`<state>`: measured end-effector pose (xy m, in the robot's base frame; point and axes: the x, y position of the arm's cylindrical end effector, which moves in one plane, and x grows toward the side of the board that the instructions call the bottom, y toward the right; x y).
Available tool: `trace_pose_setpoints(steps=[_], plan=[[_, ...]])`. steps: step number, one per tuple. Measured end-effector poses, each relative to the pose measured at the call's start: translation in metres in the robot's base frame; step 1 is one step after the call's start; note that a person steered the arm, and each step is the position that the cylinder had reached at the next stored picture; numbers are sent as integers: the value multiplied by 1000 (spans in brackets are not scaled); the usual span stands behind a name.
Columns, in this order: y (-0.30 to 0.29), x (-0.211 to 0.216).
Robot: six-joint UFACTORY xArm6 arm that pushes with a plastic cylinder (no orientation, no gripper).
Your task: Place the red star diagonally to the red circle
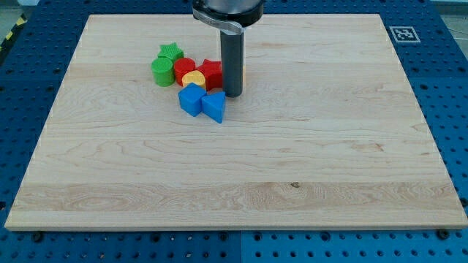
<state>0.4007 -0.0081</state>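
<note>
The blocks sit in one cluster at the board's upper left. The red star [211,72] lies at the cluster's right side, touching a yellow round block [194,79]. The red circle [183,69] is just left of the yellow block, apart from the star. My tip [232,94] stands right next to the red star's right side, a little lower in the view. An orange or yellow sliver shows behind the rod; its shape is hidden.
A green star [170,52] and a green cylinder [162,71] form the cluster's left part. A blue block [191,99] and a blue triangle [214,107] lie below the yellow block. The wooden board [241,175] sits on a blue perforated table.
</note>
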Motion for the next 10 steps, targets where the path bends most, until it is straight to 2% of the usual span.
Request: trace_pose_setpoints(steps=[2,4,6,7,9,10], plan=[[-25,2],[-34,-37],[-36,-51],[-22,-44],[4,27],[45,43]])
